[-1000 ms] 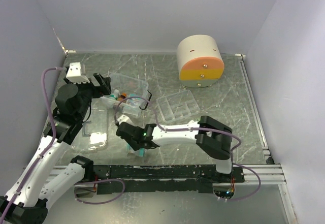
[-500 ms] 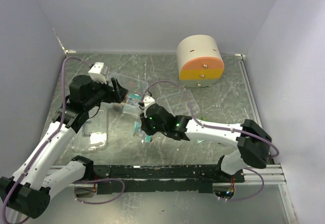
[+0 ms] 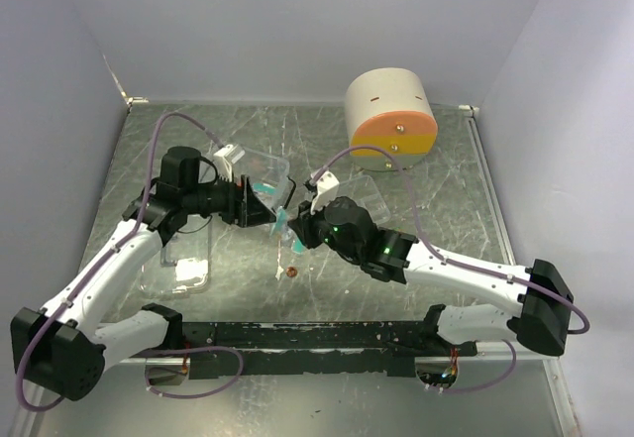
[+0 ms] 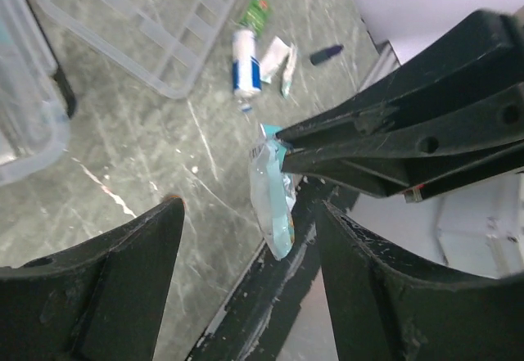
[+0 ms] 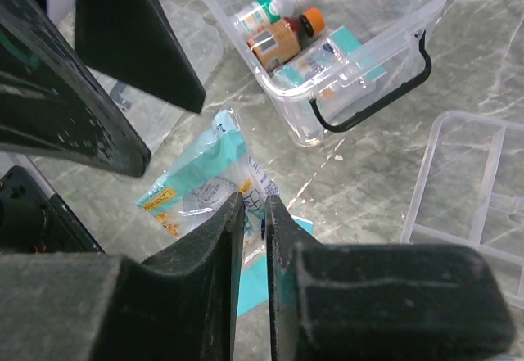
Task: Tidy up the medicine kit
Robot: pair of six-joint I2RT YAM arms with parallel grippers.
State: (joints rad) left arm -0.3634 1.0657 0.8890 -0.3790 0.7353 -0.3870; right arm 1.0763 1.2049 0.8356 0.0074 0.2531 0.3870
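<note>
Swung inward over the past second, the left gripper now meets the raised right gripper just in front of the medicine kit [image 3: 260, 169], an open clear box. Its divided tray [image 5: 475, 173] lies to its right. The left gripper gapes wide, empty, jaws either side of a teal packet [image 5: 205, 182] the right gripper pinches tight. Small bottles [image 5: 278, 29] sit inside the kit.

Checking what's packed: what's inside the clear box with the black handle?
The box holds a white bottle, a brown orange-capped bottle and a teal carton; anything beneath is hidden.
</note>
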